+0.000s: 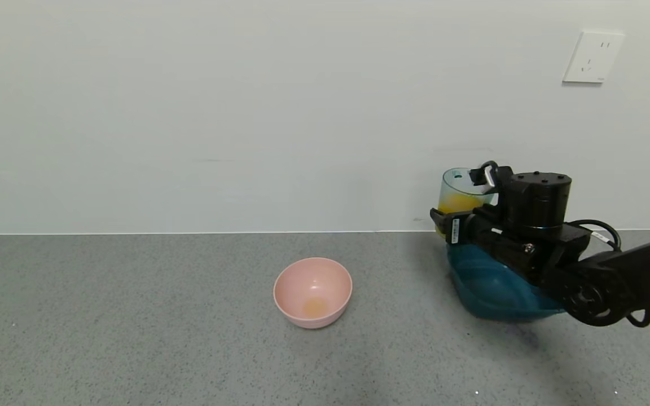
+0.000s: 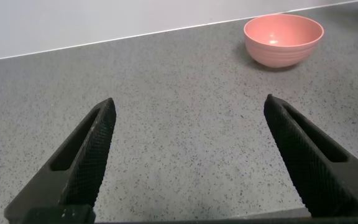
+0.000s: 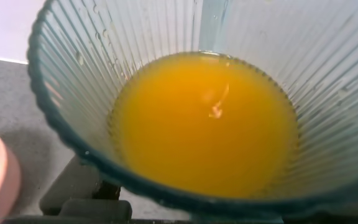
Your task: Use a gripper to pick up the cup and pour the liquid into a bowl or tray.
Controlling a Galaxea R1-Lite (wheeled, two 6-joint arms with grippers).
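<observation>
My head camera looks down across the counter [image 1: 133, 338]; my left wrist views the pink bowl [image 2: 283, 38] from afar, my right hugs the cup [image 3: 104, 87].

Ribbed translucent plastic cup [image 3: 166, 74]

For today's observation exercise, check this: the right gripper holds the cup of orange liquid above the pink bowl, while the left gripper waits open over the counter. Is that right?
One detail is wrong. The head view shows the right gripper holding the cup of orange liquid above the dark teal basin, not the pink bowl, which sits apart to the robot's left. The left gripper does wait open over the counter.
</observation>
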